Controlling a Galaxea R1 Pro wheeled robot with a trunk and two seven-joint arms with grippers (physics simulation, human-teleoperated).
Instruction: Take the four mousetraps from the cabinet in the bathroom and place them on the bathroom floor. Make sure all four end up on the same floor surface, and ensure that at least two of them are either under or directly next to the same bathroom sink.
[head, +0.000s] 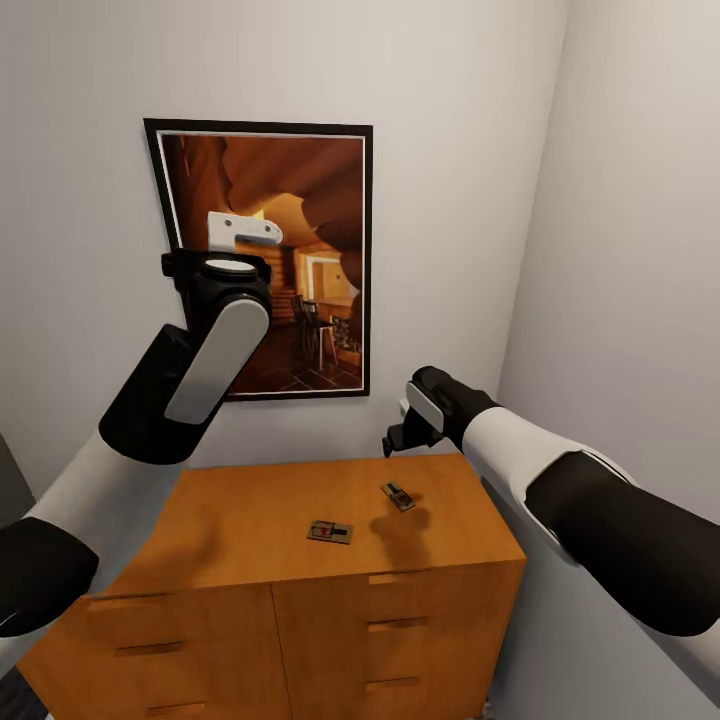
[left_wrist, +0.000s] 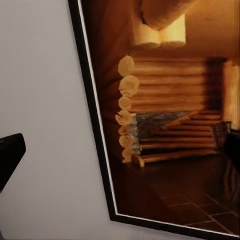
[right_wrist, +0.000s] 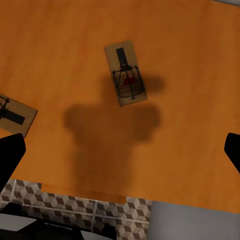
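1. Above the cabinet (head: 300, 520), the right tool (head: 398, 438) hovered w/ its fingers spread wide, nothing held. Two traps lay flat on the cabinet top: the near trap (head: 398, 495) just below the tool, the other trap (head: 330, 532) a bit apart towards the front. The remaining two weren't seen.
2. Risk: each trap was tiny, flat and thin. A descent slightly off-centre prob. would push it along the wood rather than pinch it.
3. Risk: the near trap (right_wrist: 125, 73) sat off the tool's centre line in the wrist view, skewed vs the fingers; closing w/o re-aligning could flip or knock it off the edge onto the floor (right_wrist: 65, 205).
4. Left tool (head: 245, 230) was raised close to the picture (head: 265, 260); couldn't tell if open or shut. Any reach fwd could hit the wall.
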